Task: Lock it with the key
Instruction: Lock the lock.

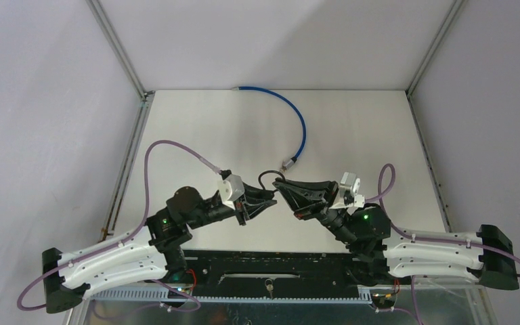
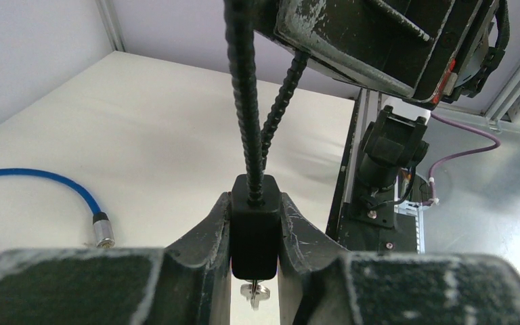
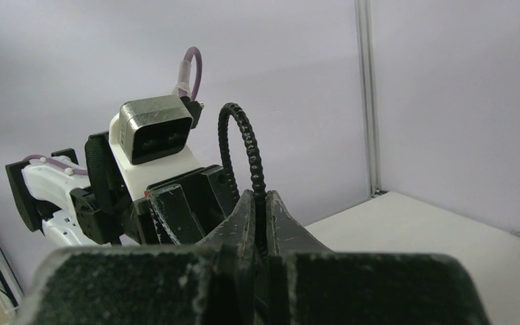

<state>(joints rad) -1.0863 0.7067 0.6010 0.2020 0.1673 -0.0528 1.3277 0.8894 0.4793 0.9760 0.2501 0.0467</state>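
Left fingers (image 2: 203, 238) clamp lock (image 2: 254, 227) (key (image 2: 254, 292) beneath).

The lock (image 2: 256, 233) is a small black block. A black bumpy cable (image 2: 244, 95) comes out of its top in two strands and bends into a loop. The block stands upright in the air above the worktop (image 2: 142, 135). The left hand (image 2: 256, 223) squeezes it from both sides. A little silver key (image 2: 255, 292) sticks out of its underside. The right hand (image 3: 261, 220) pinches the cable loop tight.
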